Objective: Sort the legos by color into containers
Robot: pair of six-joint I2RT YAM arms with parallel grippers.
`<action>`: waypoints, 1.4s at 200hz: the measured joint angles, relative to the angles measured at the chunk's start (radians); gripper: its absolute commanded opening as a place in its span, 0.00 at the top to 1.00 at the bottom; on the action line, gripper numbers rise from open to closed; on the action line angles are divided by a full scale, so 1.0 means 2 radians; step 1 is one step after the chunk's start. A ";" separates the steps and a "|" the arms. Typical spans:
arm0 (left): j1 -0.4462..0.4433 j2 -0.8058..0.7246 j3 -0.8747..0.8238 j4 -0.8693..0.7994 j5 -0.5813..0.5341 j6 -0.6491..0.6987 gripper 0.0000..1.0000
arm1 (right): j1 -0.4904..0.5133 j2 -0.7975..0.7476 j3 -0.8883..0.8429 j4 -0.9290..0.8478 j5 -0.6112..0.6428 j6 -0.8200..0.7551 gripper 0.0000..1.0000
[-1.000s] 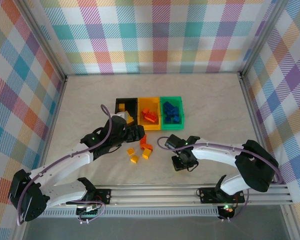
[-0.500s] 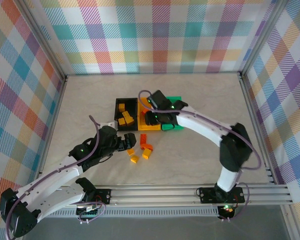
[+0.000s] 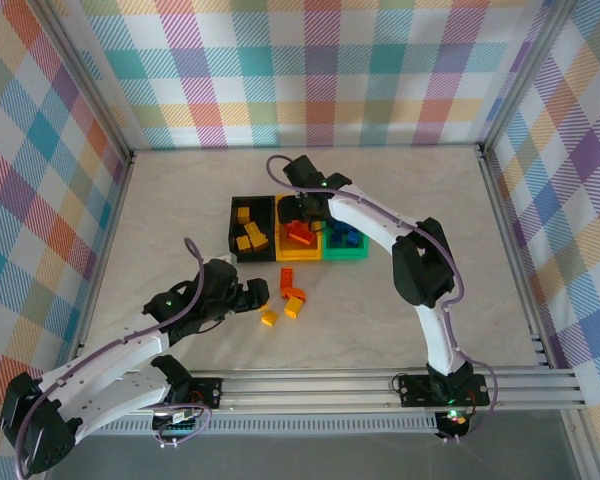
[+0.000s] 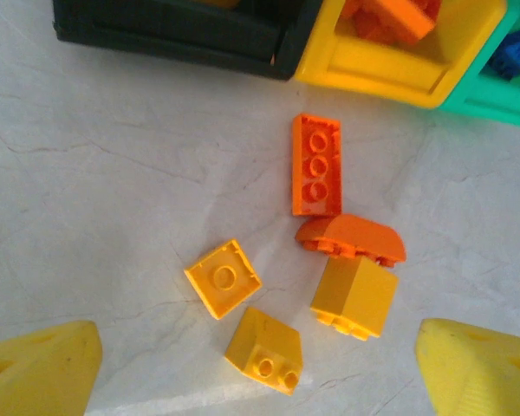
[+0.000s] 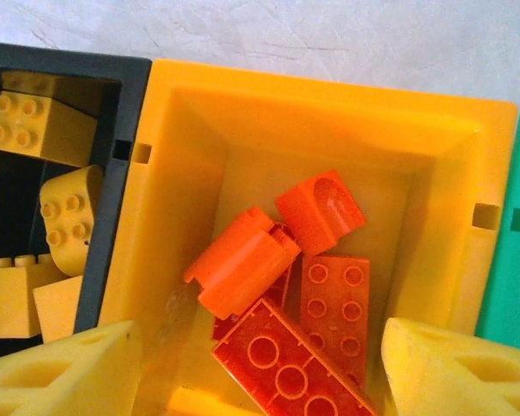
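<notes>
The containers stand in a row: black bin (image 3: pixel 250 228), yellow-orange bin (image 3: pixel 298 245), green bin (image 3: pixel 347 245). My right gripper (image 3: pixel 302 212) hovers open over the yellow-orange bin (image 5: pixel 191 130); its fingertips (image 5: pixel 455 373) hold nothing. Several orange legos (image 5: pixel 243 269) lie loose in that bin. Yellow legos (image 5: pixel 43 130) fill the black bin. My left gripper (image 3: pixel 258 293) is open low over the loose legos on the table: an orange plate (image 4: pixel 316 165), an orange curved piece (image 4: pixel 351 238), a yellow block (image 4: pixel 355 295), a yellow square (image 4: pixel 224 277) and a yellow slope (image 4: pixel 264 351).
Blue bricks lie in the green bin, whose edge (image 5: pixel 511 260) shows beside the yellow-orange one. The bins' near walls (image 4: pixel 381 74) stand just beyond the loose bricks. Checked walls (image 3: pixel 320 70) surround the pale table (image 3: pixel 430 200).
My right arm swung from the near right of the table to above the yellow-orange bin and opened. My left gripper moved slightly back and down over the loose bricks.
</notes>
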 measured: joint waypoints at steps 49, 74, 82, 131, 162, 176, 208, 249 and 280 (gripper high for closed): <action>-0.080 0.088 0.011 0.003 -0.006 0.013 0.19 | 0.000 -0.131 -0.152 0.043 -0.009 0.006 0.24; -0.127 0.142 0.024 0.007 -0.021 0.016 0.22 | 0.000 -0.193 -0.229 0.067 -0.013 0.014 0.24; -0.135 0.160 0.027 0.010 -0.027 0.016 0.22 | 0.000 -0.208 -0.252 0.075 -0.014 0.017 0.24; -0.140 0.225 0.032 0.018 -0.068 0.017 0.32 | 0.000 -0.267 -0.352 0.105 -0.019 0.033 0.24; -0.141 0.268 0.043 0.031 -0.080 0.027 0.43 | 0.000 -0.300 -0.374 0.112 -0.021 0.040 0.24; -0.141 0.277 0.045 0.038 -0.082 0.030 0.50 | 0.000 -0.310 -0.377 0.118 -0.021 0.042 0.24; -0.141 0.279 0.048 0.043 -0.081 0.032 0.65 | 0.000 -0.325 -0.385 0.128 -0.020 0.044 0.24; -0.138 0.223 0.049 0.032 -0.080 0.027 0.71 | 0.000 -0.326 -0.401 0.131 -0.020 0.046 0.24; -0.073 0.168 0.083 0.006 -0.073 0.031 0.70 | 0.000 -0.338 -0.414 0.135 -0.021 0.051 0.24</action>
